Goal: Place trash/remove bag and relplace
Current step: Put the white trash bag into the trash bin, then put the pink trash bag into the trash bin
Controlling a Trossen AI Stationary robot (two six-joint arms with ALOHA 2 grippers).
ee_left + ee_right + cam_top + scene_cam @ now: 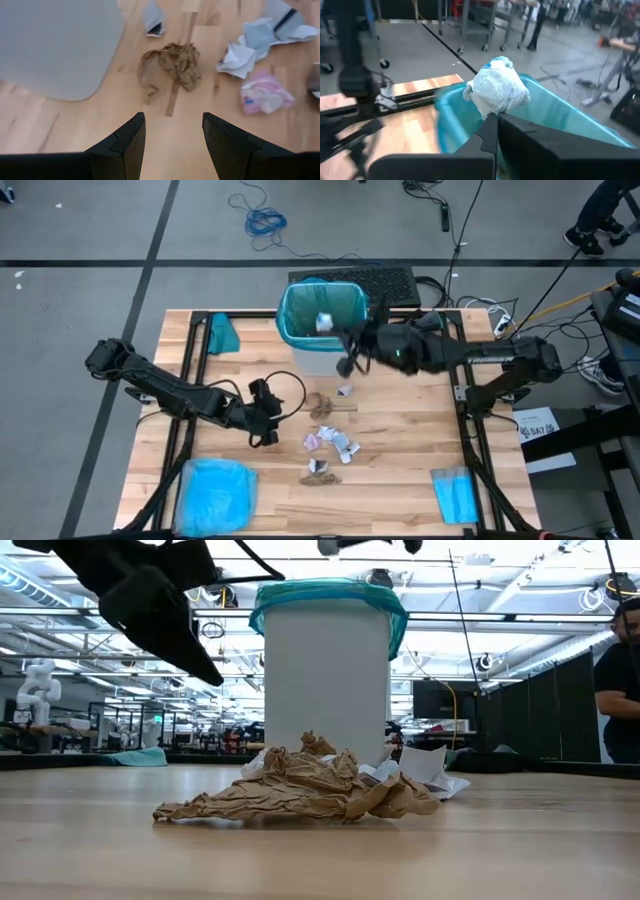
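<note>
The right end effector point(492, 120), clamped on a crumpled white paper wad point(496, 90), hangs over the white bin's teal-green plastic liner point(322, 314), so trash-placing calls for release, while the left end effector point(172, 142) stands apart above the wooden table point(400, 480).

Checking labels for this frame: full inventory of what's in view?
bin: one, white, back centre of table
bag: one, teal-green, lining the bin
white wad: one, pinched in right claw over the bin
brown paper wads: two, mid table
wrappers: several, white/pink/blue, mid table
blue plastic: pale pile, front left corner
folded blue sheet: front right
teal piece: back left
left claw: open, above table near scraps
right claw: shut on wad
</note>
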